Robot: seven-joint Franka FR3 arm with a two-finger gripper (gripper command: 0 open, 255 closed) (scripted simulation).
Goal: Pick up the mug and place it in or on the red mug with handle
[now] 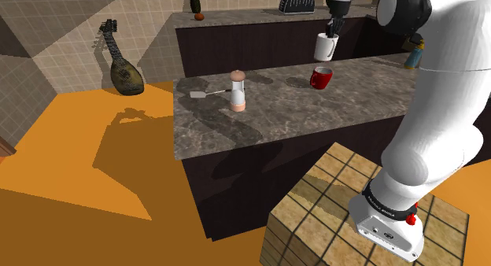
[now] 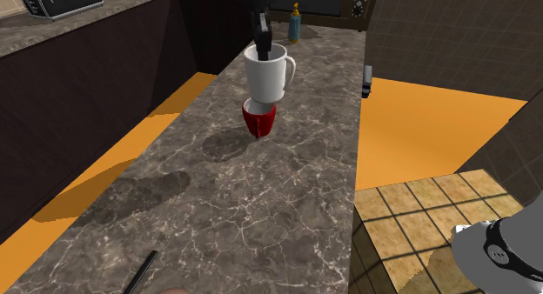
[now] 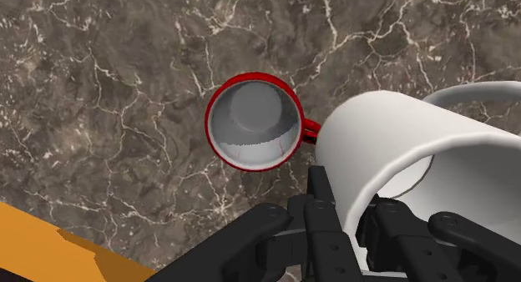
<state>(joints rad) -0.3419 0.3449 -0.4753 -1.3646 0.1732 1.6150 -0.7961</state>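
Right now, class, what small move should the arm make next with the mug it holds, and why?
Probably a short sideways nudge to centre the white mug over the red mug before lowering. The jaws are shut on the white mug's rim and it hangs above the counter. In the wrist view the red mug's whole opening shows beside it, not beneath it.

The white mug [image 2: 265, 75] in my grip looks smooth and matt; the red mug [image 2: 259, 123] slightly glossy; the countertop [image 2: 261, 205] polished, veined dark marble.
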